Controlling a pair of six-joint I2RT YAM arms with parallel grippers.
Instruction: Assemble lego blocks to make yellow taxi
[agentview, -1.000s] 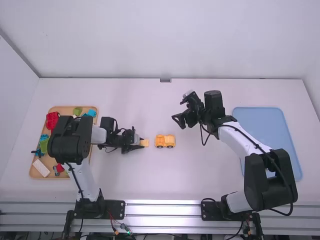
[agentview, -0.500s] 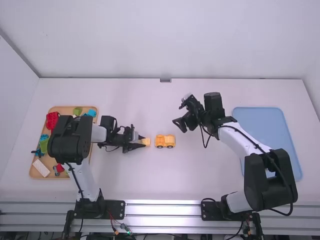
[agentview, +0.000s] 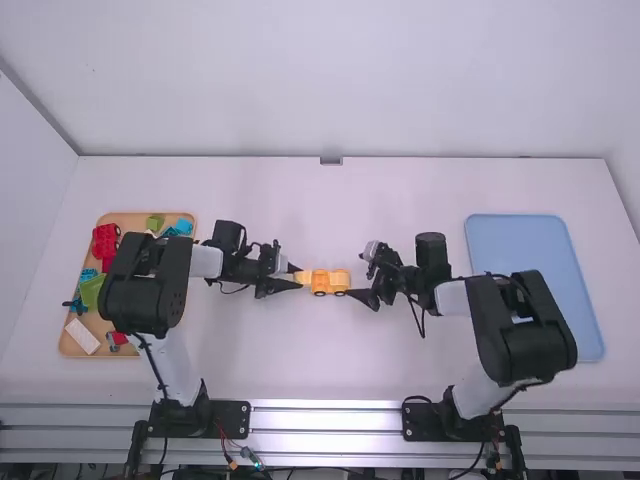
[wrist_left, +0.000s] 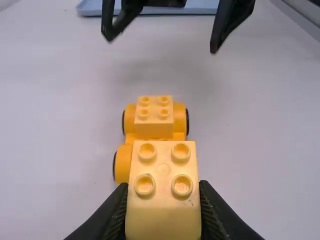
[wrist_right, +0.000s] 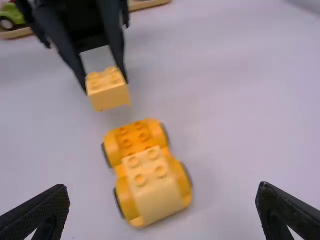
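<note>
Likely adding pale-yellow square plastic brick (wrist_right: 110, 98), clasped in left gripper (wrist_right: 105, 81), to orange wheeled chassis (wrist_right: 127, 142) beside spread right gripper (wrist_right: 164, 191); next, align and press

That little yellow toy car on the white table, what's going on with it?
Two robot arms are building a yellow taxi from toy blocks. The left gripper pinches a light yellow block with studs, held just clear of the orange-yellow wheeled car and not attached. The right gripper is open and empty near the car's other end, where another light yellow block already sits on top.
</note>
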